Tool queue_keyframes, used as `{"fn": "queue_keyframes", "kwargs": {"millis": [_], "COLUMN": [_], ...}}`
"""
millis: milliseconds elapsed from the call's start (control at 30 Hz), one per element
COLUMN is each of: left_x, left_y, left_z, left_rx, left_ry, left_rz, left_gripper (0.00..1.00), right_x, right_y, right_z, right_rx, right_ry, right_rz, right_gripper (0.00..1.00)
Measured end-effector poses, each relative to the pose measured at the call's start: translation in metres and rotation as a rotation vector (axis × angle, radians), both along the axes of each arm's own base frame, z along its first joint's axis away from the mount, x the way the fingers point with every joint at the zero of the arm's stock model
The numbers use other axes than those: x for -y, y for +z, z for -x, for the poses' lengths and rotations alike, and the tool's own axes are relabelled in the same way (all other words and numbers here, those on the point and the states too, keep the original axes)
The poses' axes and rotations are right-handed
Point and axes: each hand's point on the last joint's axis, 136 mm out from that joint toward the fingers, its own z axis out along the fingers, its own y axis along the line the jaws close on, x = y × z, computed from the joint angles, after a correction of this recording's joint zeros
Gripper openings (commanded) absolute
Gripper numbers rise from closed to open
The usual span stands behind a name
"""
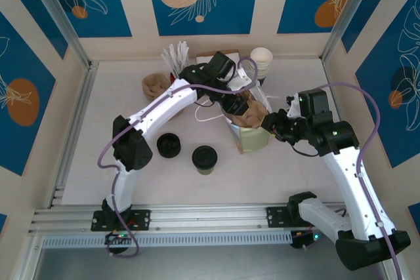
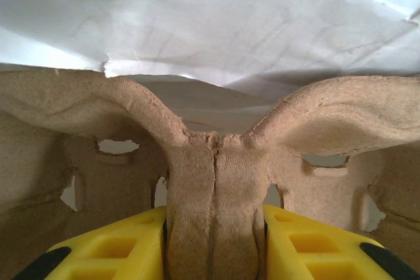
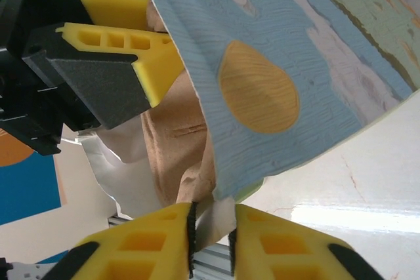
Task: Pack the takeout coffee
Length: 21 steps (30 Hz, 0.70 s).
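Top external first: I see the coffee cup (image 1: 205, 159) standing upright on the table (image 1: 131, 181), olive sides under a black lid, near the front and well apart from the paper bag (image 1: 252, 139). A loose lid (image 1: 169, 145) lies just to its left, not touching it. The bag stands in the middle of the table with its mouth up. The left claw (image 1: 235, 101) reaches into that mouth from the far side, and a brown cardboard tray (image 1: 249, 113) shows inside the bag beneath it. The right claw (image 1: 270, 122) sits at the bag's right edge. A stack of white cups (image 1: 261, 62) stands at the back, behind the bag.

Left wrist: my left claw (image 2: 215, 240) is clamped on the middle ridge of the cardboard tray (image 2: 315, 116), one yellow finger (image 2: 111, 250) pressed against each side of it. The tray's two arches spread away to either side, and the creased white inside of the bag (image 2: 210, 24) rises behind them.

Right wrist: the right claw (image 3: 211, 227) has the bag's edge between its yellow pads, which stand close together but do not yet pinch the paper. The bag's printed blue wall (image 3: 262, 63) slants across above them, with the brown tray (image 3: 174, 136) behind it. The left claw (image 3: 157, 37) shows at the upper left, gripping the tray from the other side.
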Motion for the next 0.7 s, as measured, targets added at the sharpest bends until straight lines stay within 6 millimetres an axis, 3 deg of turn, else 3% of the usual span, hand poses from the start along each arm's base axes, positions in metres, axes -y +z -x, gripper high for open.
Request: {"fn": "queue_keyframes", "kwargs": {"millis": [167,700], "left_x": [-0.001,0.004], "left_y": [-0.001,-0.017], "left_z": [-0.003,-0.012], "left_rx": [0.040,0.160], "left_ry": [0.003,-0.060], "left_rz": [-0.026,-0.127], "left_gripper": [0.36,0.36], "right_x": [0.000,0.000], "right_y": [-0.001,-0.002], "right_z": [0.001,0.007], "right_rx": [-0.004,-0.035], "right_ry": [0.004,0.018], "right_rz": [0.002,-0.013], "right_gripper": [0.07,0.03]}}
